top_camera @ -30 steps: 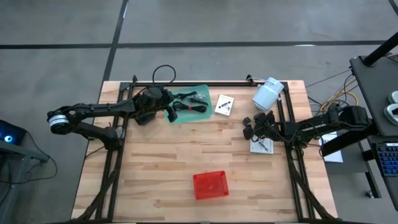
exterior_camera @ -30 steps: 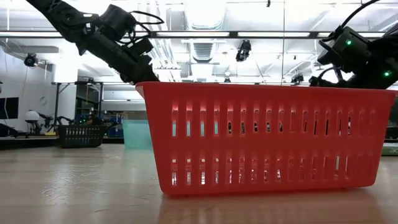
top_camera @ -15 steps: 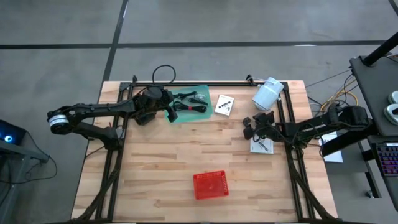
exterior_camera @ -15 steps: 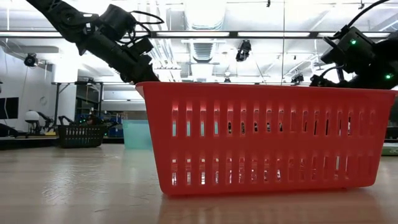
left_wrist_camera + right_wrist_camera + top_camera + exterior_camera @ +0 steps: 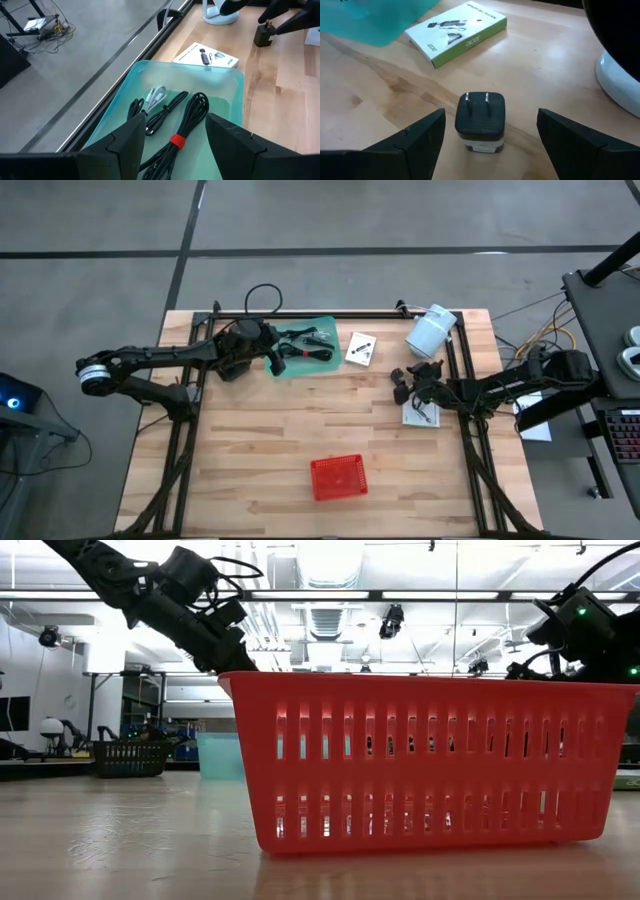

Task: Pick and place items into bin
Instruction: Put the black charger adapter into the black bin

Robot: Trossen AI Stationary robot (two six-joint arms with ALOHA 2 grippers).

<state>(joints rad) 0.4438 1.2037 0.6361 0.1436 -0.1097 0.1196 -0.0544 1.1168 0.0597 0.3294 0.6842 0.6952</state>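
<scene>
A teal tray [image 5: 225, 95] at the table's far left holds a black coiled cable with a red tie [image 5: 182, 132], a thinner black cable [image 5: 162, 116] and a white cable [image 5: 156, 94]. My left gripper [image 5: 176, 119] hovers open above the cables. A white card [image 5: 360, 347] lies flat beside the tray. A black plug adapter [image 5: 480, 120] stands on the wood, prongs up, between the open fingers of my right gripper [image 5: 402, 380], which do not touch it. The red bin [image 5: 337, 477] sits near the front edge.
A white lamp stands at the far right, close behind my right gripper. Another white card [image 5: 420, 415] lies under my right arm. Black frame rails [image 5: 468, 430] run along both sides. Bare wood lies between the tray and the bin.
My right gripper has hardly moved over the plug adapter and stays open. My left arm has kept still.
</scene>
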